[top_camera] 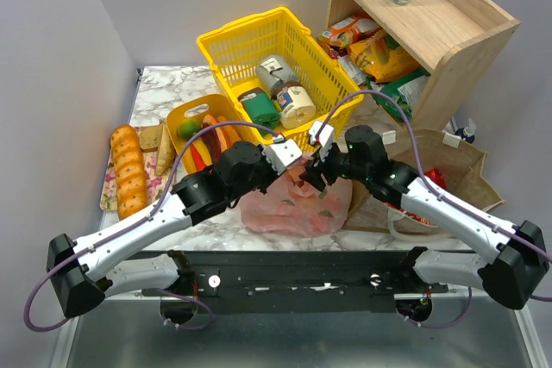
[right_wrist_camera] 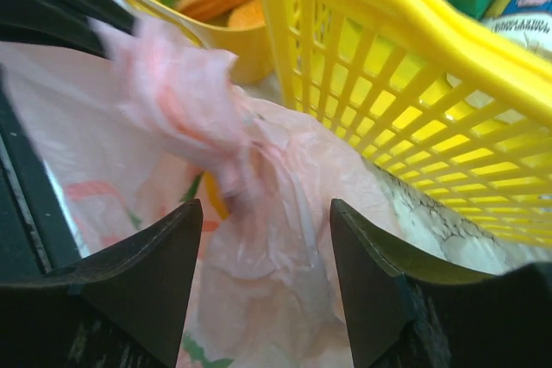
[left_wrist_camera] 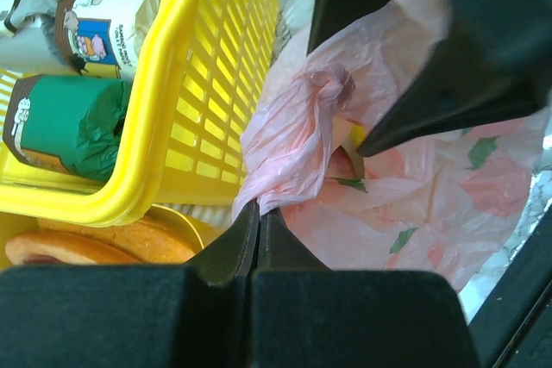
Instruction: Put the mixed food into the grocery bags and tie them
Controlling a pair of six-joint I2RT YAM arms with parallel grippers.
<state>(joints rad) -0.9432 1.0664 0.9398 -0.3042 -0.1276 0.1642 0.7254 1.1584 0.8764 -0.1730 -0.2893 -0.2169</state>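
Fingers of my left gripper pinch the pink bag's twisted neck, and my right gripper is spread around it. The bag lies at six o'clock from the basket, loaded, knot not finished I'd say. The paper bag, at its three o'clock, looks untied.

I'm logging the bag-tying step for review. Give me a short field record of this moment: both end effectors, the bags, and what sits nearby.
left end effector: shut on a twisted strand of the pink bag
right end effector: open, fingers either side of the bag's bunched neck
pink bag: lying on the table just in front of the yellow basket, top gathered; contents not identifiable
knot: cannot tell if finished
brown paper bag: right of the pink bag, no end effector on it
yellow basket: holds wrapped rolls
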